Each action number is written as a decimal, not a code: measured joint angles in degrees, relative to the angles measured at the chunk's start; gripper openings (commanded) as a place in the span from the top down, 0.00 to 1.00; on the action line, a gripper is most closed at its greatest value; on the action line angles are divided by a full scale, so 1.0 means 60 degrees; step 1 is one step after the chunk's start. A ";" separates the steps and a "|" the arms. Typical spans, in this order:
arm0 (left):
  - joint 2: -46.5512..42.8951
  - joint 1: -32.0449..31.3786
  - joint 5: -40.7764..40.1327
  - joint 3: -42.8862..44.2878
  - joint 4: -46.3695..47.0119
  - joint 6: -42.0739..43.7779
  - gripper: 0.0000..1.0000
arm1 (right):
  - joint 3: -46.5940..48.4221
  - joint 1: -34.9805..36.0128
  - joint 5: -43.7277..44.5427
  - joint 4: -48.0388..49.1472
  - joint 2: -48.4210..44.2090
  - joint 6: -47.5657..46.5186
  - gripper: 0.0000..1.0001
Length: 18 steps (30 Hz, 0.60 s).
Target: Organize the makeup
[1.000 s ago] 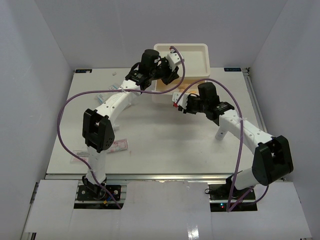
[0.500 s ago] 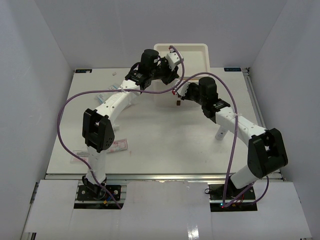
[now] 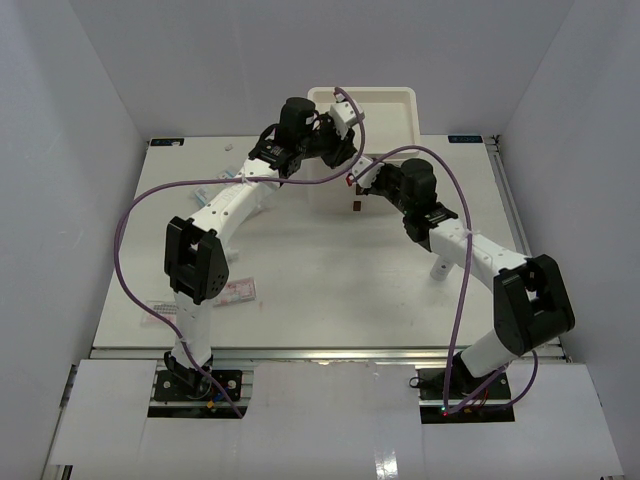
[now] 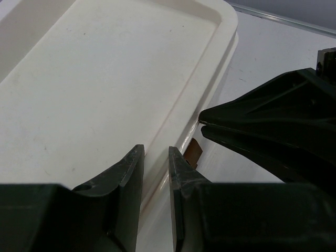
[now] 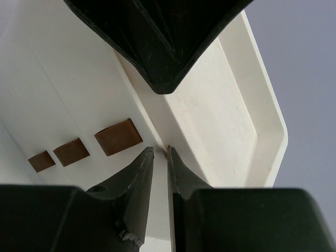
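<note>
The white three-drawer box [image 3: 385, 112] stands at the table's far edge with its drawers in. My left gripper [image 3: 340, 150] sits on its top, jaws astride the raised rim [image 4: 173, 126] and shut on it [image 4: 155, 157]. My right gripper [image 3: 358, 180] is shut with nothing between its fingers, tips [image 5: 160, 152] against the box's upper front edge beside the top brown handle [image 5: 118, 136]. Loose makeup lies on the left of the table: a pink-labelled packet [image 3: 238, 291], a slim tube [image 3: 165, 307], small items [image 3: 215, 176]. No tan sponges are in view.
Two more brown handles [image 5: 71, 151] [image 5: 41, 160] line the box front. The left fingers [image 5: 157, 42] hang close over my right gripper. Purple cables loop above both arms. White walls enclose the table [image 3: 330, 270] on three sides.
The drawer that stood pulled out with tan items in it has gone back into the box. My right gripper moved up and forward against the box front. The left gripper stayed on the rim.
</note>
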 measured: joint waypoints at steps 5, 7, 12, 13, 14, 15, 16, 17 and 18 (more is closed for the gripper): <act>0.0000 0.0031 -0.0055 0.0041 0.0021 -0.0495 0.71 | -0.0017 -0.0150 -0.0784 -0.0890 -0.0646 0.0391 0.80; 0.0000 0.0036 -0.0146 0.0060 0.0030 -0.0771 0.71 | -0.0028 -0.0255 -0.1323 -0.1302 -0.1004 0.0501 0.80; 0.0000 0.0047 -0.0272 0.0179 0.0001 -0.1558 0.70 | -0.0003 -0.0572 -0.2769 -0.2443 -0.1541 0.0401 0.83; 0.0000 0.0044 -0.0258 0.0219 -0.0023 -0.1731 0.70 | 0.0077 -0.0620 -0.3048 -0.2819 -0.1487 0.0252 0.83; 0.0004 0.0047 -0.0247 0.0248 -0.0037 -0.1854 0.70 | 0.0193 -0.0648 -0.3230 -0.3150 -0.1362 0.0151 0.83; 0.0004 0.0047 -0.0220 0.0289 -0.0056 -0.1984 0.70 | 0.0350 -0.0662 -0.3363 -0.3464 -0.1143 0.0026 0.84; 0.0004 0.0047 -0.0197 0.0326 -0.0060 -0.2086 0.70 | 0.0483 -0.0666 -0.3445 -0.3705 -0.0916 -0.0055 0.85; 0.0004 0.0047 -0.0176 0.0361 -0.0057 -0.2176 0.70 | 0.0605 -0.0666 -0.3503 -0.3912 -0.0685 -0.0116 0.86; 0.0004 0.0046 -0.0154 0.0387 -0.0053 -0.2255 0.70 | 0.0713 -0.0665 -0.3535 -0.4092 -0.0453 -0.0170 0.87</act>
